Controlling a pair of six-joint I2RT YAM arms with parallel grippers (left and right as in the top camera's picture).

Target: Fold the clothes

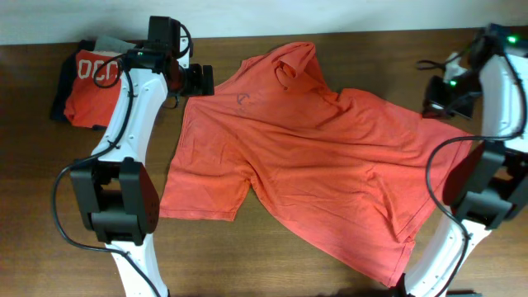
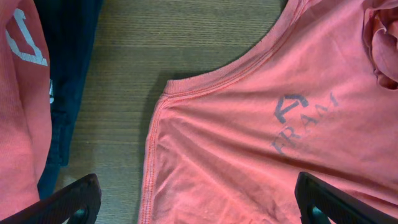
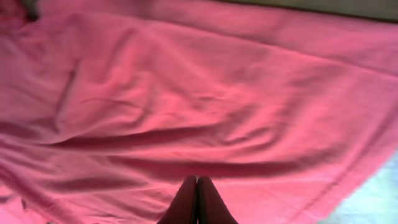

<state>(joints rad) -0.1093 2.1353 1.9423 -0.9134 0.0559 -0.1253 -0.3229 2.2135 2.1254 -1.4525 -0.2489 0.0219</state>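
Lying spread and rumpled across the desk (image 1: 247, 264), the T-shirt (image 1: 313, 157) shows no fold yet; all folding is left. The left gripper (image 1: 205, 81) hangs wide open beside its shoulder, the right gripper (image 3: 197, 190) pinched closed above the fabric.

Dark wooden table (image 1: 33, 206) — pale wall (image 1: 330, 12) behind

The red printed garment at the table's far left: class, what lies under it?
A dark navy garment pokes out beneath the red printed garment, on the wooden table. How far it reaches underneath, and anything else there, is covered.
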